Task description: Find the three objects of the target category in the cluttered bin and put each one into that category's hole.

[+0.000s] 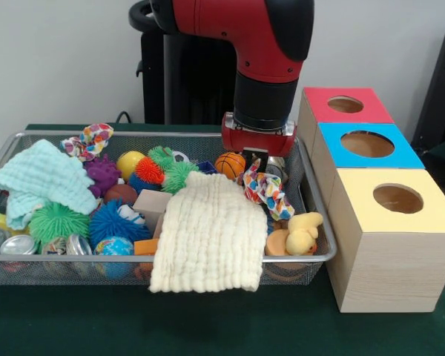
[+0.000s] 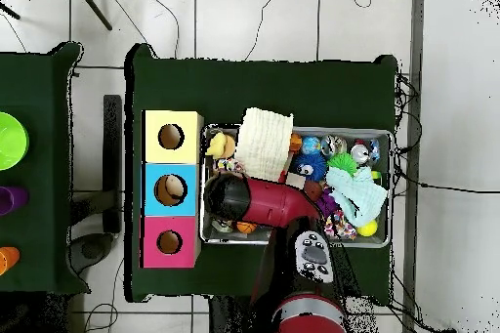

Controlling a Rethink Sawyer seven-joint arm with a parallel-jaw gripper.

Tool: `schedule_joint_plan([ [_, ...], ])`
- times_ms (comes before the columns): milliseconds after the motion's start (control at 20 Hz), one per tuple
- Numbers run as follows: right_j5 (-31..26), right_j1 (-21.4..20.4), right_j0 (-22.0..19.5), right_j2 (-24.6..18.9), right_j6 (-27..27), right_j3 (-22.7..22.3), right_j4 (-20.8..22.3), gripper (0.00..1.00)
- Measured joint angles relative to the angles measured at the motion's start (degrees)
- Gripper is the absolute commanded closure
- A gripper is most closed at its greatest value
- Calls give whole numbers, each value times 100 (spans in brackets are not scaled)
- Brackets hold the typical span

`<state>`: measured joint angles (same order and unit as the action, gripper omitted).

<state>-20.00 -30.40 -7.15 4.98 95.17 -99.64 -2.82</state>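
**remote_op:** Checking in from the feed. My arm point(image 1: 261, 52) hangs over the right end of the bin point(image 1: 315, 222), with the tool point(image 1: 261, 157) down among the clutter just beside the basketball point(image 1: 230, 164). A patterned scrunchie point(image 1: 267, 190) sits right under it. Honestly I can't tell if it's pressed together on nothing or pinching something; the wrist hides it in both views.

**binwatcher:** Where's everything else?

**remote_op:** A cream cloth point(image 1: 206, 236) drapes over the bin's front rim. A mint cloth point(image 1: 41, 180) lies at the left end, spiky balls point(image 1: 57, 221) around it, and a second scrunchie point(image 1: 89, 141) at the back rim. A yellow duck point(image 1: 304, 231) is in the front right corner. The three boxes stand on the surface just right of the bin: red point(image 1: 343, 105), blue point(image 1: 367, 144), yellow point(image 1: 397, 199), each with a round hole on top. From overhead the blue hole point(image 2: 171, 188) shows something pale inside.
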Motion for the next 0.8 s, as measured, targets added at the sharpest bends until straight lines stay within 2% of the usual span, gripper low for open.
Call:
schedule_joint_plan([
  [800,-2,4,107,59,0,2,-80,100],
])
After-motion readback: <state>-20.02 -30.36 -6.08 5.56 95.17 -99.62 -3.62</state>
